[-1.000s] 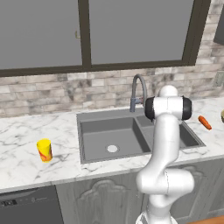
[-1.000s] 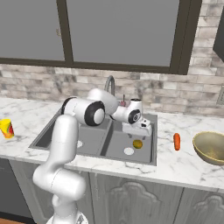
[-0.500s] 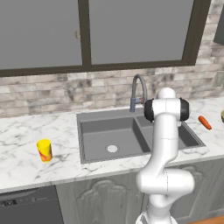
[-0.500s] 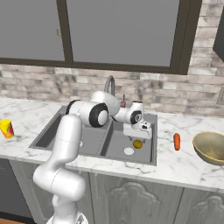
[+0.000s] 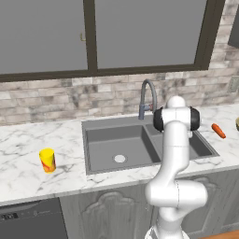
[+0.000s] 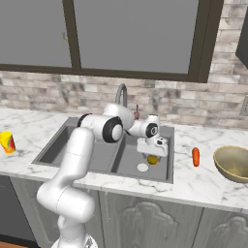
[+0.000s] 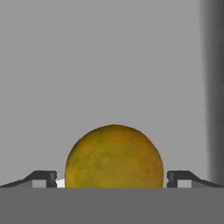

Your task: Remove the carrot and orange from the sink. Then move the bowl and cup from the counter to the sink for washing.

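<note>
2 base views; close hand view

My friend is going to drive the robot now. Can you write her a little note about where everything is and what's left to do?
Tool: open, down in the right basin of the sink, one fingertip on each side of the orange, not gripping it yet.
Carrot: already out, lying on the counter right of the sink.
Bowl: on the counter, far right.
Cup: on the counter left of the sink.
Done: carrot removed.
Left: close on the orange and lift it out, then put the bowl and cup in the sink.
</note>
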